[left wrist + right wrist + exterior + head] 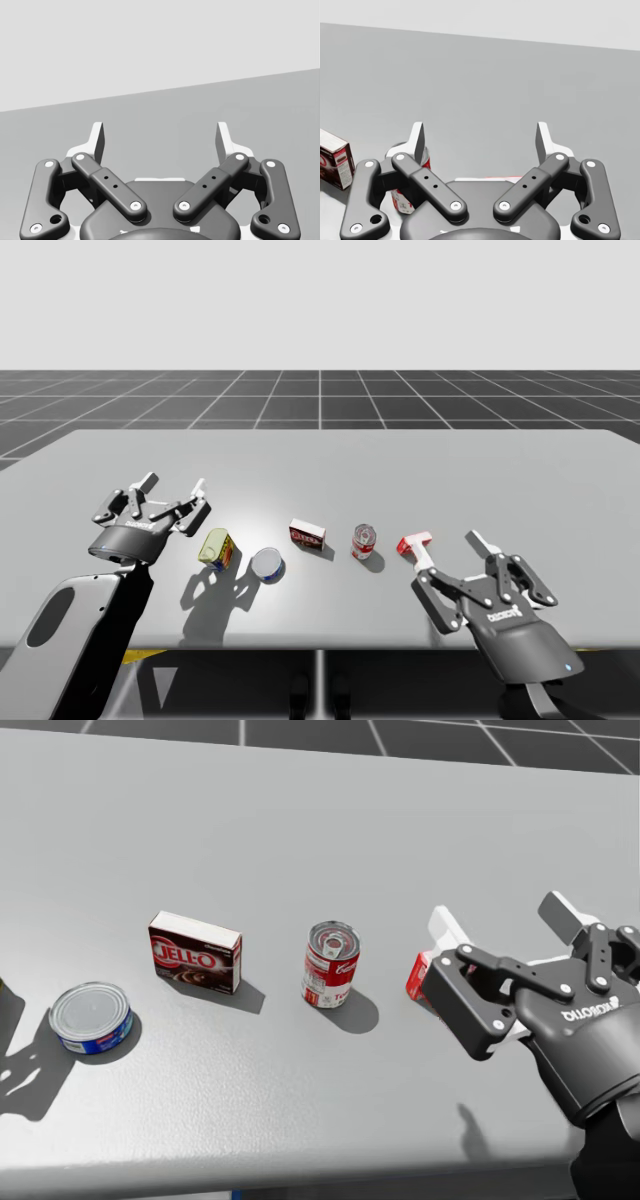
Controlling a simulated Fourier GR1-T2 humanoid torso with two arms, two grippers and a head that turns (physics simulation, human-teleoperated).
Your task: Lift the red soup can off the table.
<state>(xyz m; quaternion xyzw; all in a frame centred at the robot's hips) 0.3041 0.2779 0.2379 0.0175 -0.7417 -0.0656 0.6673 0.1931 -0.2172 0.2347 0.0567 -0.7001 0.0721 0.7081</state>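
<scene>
The red soup can (364, 540) stands upright on the grey table (320, 465), red and white with a silver lid (330, 964). My right gripper (450, 546) hovers open just right of it, nothing between its fingers (503, 920). In the right wrist view the can (401, 202) sits beside and partly behind one finger, outside the gap of the gripper (480, 137). My left gripper (174, 484) is open far to the left, over bare table (160, 137).
A small red and white box (413, 542) lies under the right gripper's near finger. A dark red box (307, 534) stands left of the can, then a low blue can (267, 565) and a yellow-green can on its side (216, 549). The table's front edge is close.
</scene>
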